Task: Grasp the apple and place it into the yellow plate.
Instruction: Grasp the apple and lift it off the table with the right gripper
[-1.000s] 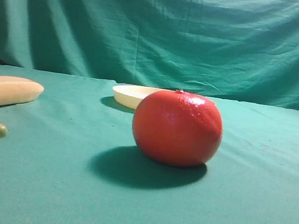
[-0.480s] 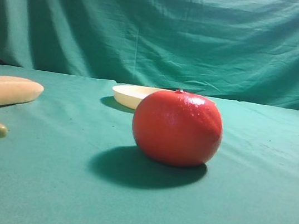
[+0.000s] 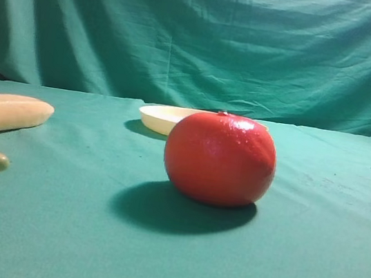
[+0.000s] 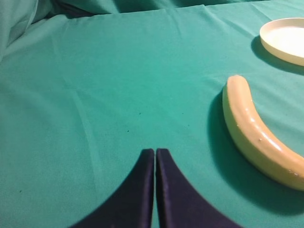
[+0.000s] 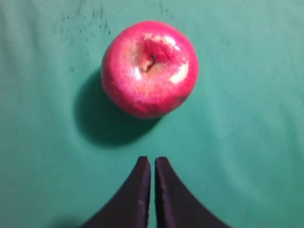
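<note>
Matt green cloth [image 3: 53,231] covers the table, while the apple [image 5: 149,69], orange-red fruit [image 3: 219,159] and banana [image 4: 254,135] look smooth and glossy.

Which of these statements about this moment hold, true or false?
1. The apple sits on the green cloth, ungrasped. True.
2. The right tool is clamped around the apple. False: its tips are nearly together, short of the apple.
3. The yellow plate holds the banana. False: the banana lies on the cloth beside it, and the plate looks empty.
4. The left tool is shut. True.
5. In the high view, the orange-red fruit stands in front of the plate. True.
</note>
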`<action>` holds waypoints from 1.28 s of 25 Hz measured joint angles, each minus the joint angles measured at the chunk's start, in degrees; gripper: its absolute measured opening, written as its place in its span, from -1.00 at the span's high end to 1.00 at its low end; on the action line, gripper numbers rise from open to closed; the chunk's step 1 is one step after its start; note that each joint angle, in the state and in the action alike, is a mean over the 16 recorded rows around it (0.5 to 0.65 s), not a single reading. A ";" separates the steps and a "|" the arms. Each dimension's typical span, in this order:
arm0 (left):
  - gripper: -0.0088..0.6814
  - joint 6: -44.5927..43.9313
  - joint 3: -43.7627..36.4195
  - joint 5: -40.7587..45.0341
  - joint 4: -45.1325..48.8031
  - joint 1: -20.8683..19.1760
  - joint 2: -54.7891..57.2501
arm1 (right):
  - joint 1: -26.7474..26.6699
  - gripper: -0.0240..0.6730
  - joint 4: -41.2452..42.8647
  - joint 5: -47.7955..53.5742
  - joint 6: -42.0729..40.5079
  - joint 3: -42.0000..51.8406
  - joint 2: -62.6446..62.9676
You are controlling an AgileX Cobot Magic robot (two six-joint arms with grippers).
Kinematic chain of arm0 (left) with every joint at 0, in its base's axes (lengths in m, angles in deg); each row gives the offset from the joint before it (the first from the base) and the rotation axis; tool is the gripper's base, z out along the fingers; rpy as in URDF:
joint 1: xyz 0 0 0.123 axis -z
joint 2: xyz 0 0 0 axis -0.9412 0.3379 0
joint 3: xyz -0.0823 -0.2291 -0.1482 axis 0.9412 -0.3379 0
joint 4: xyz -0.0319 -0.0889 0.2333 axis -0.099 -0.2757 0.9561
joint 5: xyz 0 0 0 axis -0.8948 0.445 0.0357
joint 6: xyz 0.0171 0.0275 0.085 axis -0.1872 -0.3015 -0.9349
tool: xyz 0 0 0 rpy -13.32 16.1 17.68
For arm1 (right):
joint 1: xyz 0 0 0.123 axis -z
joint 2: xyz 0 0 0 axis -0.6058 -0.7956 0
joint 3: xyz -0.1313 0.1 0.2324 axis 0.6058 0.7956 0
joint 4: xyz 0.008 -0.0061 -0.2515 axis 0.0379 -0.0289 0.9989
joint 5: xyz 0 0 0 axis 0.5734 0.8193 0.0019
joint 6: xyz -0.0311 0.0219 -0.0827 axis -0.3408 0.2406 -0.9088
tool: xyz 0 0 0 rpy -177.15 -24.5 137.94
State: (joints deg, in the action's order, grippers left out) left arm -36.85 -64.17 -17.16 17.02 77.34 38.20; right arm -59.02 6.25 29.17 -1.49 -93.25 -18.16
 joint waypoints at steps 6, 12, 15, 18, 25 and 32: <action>0.97 0.00 0.00 0.00 0.00 0.00 0.00 | -2.41 -0.24 2.06 0.67 5.18 -3.54 -6.00; 0.97 0.00 0.00 0.00 0.00 0.00 0.00 | -2.33 -0.84 1.99 0.48 8.59 -5.21 -11.23; 0.97 0.00 0.00 0.00 0.00 0.00 0.00 | -1.80 -0.95 1.93 0.15 9.75 -5.99 -14.34; 0.97 0.00 0.00 0.00 0.00 0.00 0.00 | -1.05 -0.97 1.65 -0.49 10.20 -6.94 -17.64; 0.97 0.00 0.00 0.00 0.00 0.00 0.00 | 0.72 -0.99 0.51 -3.02 10.26 -9.19 -24.35; 0.97 0.00 0.00 0.00 0.00 0.00 0.00 | 1.57 -0.87 -0.55 -5.53 10.10 -10.18 -27.78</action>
State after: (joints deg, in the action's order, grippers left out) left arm -36.85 -64.17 -17.16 17.02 77.34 38.20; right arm -57.45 5.70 23.65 8.61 -103.43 -45.95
